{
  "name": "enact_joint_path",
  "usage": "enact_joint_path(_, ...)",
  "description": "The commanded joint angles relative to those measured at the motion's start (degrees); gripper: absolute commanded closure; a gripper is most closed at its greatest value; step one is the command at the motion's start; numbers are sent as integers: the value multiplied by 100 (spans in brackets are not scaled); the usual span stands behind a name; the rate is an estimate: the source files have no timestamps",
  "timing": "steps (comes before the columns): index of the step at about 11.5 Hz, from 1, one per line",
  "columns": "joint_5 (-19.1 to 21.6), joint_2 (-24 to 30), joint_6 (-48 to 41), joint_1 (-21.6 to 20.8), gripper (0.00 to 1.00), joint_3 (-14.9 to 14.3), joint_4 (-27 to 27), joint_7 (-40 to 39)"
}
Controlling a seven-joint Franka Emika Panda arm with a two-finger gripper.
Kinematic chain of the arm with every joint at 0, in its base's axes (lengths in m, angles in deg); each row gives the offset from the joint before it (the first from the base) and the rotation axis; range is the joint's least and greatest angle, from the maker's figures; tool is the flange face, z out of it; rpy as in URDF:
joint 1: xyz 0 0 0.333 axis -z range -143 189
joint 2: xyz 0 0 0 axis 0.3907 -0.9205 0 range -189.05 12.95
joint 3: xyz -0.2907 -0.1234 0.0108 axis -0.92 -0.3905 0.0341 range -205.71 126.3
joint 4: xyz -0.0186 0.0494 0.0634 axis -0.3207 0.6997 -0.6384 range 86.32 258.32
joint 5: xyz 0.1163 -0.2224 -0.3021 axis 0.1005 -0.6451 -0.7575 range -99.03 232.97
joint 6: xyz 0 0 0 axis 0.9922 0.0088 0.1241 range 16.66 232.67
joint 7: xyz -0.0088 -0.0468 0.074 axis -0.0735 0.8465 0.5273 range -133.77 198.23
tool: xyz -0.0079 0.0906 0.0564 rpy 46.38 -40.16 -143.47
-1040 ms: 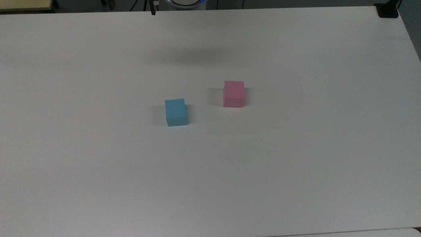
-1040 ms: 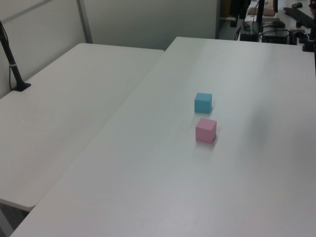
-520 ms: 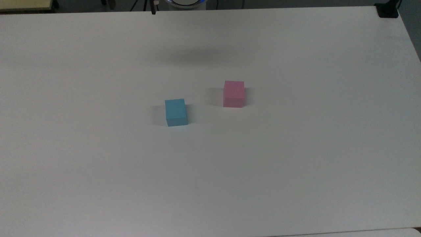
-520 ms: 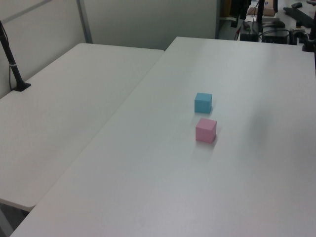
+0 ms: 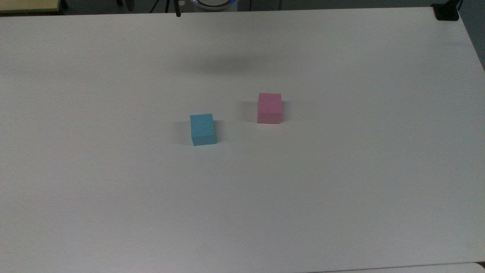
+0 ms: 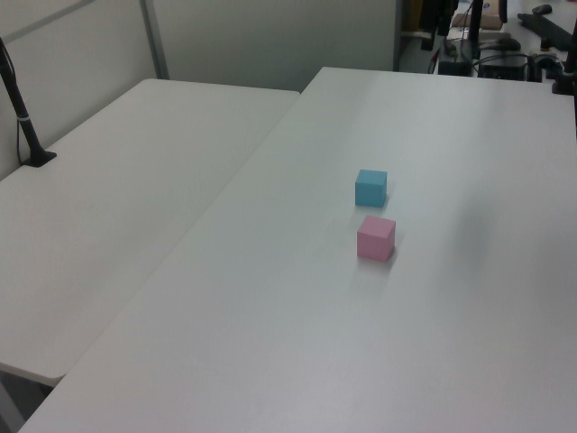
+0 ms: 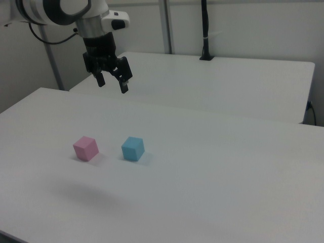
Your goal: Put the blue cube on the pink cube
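The gripper (image 7: 112,82) hangs high above the white table (image 7: 212,172) with its two dark fingers spread apart and nothing between them. In the right view it sits above both cubes and between them from side to side, well clear of the tabletop.

The blue cube (image 7: 132,149) rests flat on the table, below the gripper and slightly toward the right view's right of it. The pink cube (image 7: 85,148) stands near it on the right view's left, apart from it with a clear strip of table between them. In the top view the blue cube (image 5: 202,129) lies on the top view's left of the pink cube (image 5: 269,108) and a little nearer the bottom edge; in the left view the blue cube (image 6: 370,188) sits just beyond the pink cube (image 6: 375,238).

The coming move likely turns on that offset: the jaws must descend a long way and shift toward the right view's right to straddle the blue cube. Being a cube, it has no long axis to favour.
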Motion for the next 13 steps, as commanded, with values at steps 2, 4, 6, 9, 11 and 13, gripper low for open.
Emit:
enact_joint_path(2, 6, 109, -117, -101, 0, -18, 82, 116)
enact_joint_path(4, 6, 109, -117, -102, 0, -27, 82, 116)
enact_joint_path(6, 6, 100, -117, -102, 0, -18, 82, 116)
enact_joint_path(9, 6, 91, -109, -110, 0, -18, 82, 116)
enact_joint_path(11, 6, 56, -74, -110, 0, -18, 82, 55)
enact_joint_path(13, -72, -40, -3, -102, 0, -27, 82, -234)
